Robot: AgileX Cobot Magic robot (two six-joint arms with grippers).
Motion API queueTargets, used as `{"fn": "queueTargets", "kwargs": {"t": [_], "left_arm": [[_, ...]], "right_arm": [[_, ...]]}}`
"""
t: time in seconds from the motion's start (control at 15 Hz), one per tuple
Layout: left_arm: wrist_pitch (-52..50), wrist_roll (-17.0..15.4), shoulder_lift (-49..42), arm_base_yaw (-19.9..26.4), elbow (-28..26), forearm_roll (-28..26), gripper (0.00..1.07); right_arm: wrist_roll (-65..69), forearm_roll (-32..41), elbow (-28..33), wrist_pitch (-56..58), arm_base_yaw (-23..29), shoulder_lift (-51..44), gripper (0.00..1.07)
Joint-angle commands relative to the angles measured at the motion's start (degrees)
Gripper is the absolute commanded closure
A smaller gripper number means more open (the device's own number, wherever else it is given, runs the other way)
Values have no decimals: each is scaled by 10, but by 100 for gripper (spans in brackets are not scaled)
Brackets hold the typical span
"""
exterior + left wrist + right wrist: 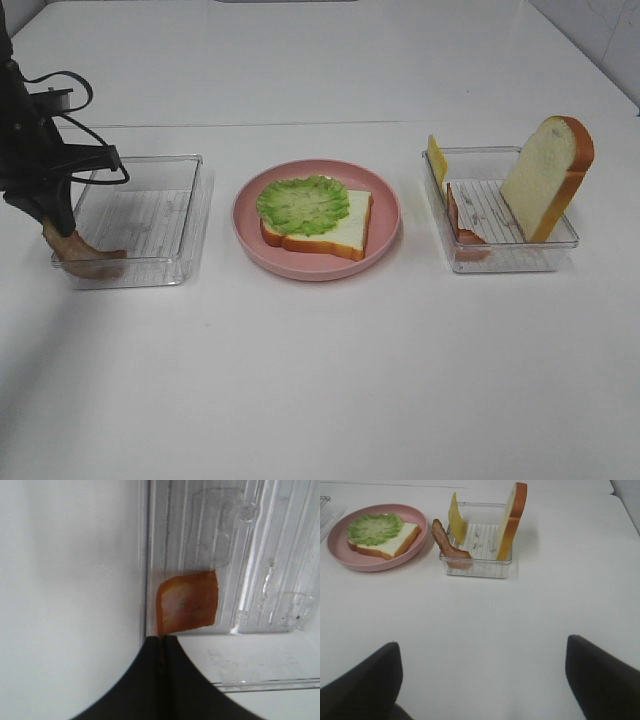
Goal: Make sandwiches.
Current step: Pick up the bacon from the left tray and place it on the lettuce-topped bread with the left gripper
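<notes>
My left gripper point(58, 232) is closed tight, both fingers pressed together, and between the tips it pinches one end of a bacon strip point(88, 258). The strip hangs from the tips and curves down into the near outer corner of the left tray point(195, 185), close beside the tray wall. Whether its free end touches the tray floor I cannot tell. To the right of this gripper, past the tray and well apart from it, stands the plate point(385, 240). On it lies a bread slice point(350, 225), flat, with the lettuce point(303, 203) on top, covering most of the slice. My right gripper point(481, 645) is wide open and holds nothing; it hangs over the bare table point(520, 605). Straight ahead of it, well apart, is the right tray point(477, 567). In that tray the cheese point(456, 519) stands on edge, leaning at the far corner on the plate side. The other strip point(447, 544) leans over the wall on the same side, its upper end sticking out toward the plate. The second slice point(510, 517) stands upright on the side away from the plate. The plate with the slice and lettuce is ahead and to the left of this gripper.
</notes>
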Motion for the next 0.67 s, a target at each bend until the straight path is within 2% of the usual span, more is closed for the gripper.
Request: {"fn": "queueTargets", "kwargs": {"t": [0.07, 0.13, 0.33, 0.47, 0.67], "left_arm": [[-2, 19, -23, -1, -21, -42, 107], [-3, 29, -31, -1, -33, -67, 107], [-4, 85, -40, -2, -67, -201, 107], [-26, 111, -40, -14, -72, -290, 107], [-95, 145, -39, -66, -72, -352, 107]], "right_arm": [[-5, 1, 1, -5, -4, -3, 24], [-5, 1, 1, -5, -4, -3, 24], [-5, 1, 1, -5, -4, -3, 24], [-5, 1, 1, -5, -4, -3, 24], [-5, 1, 1, -5, -4, -3, 24]]}}
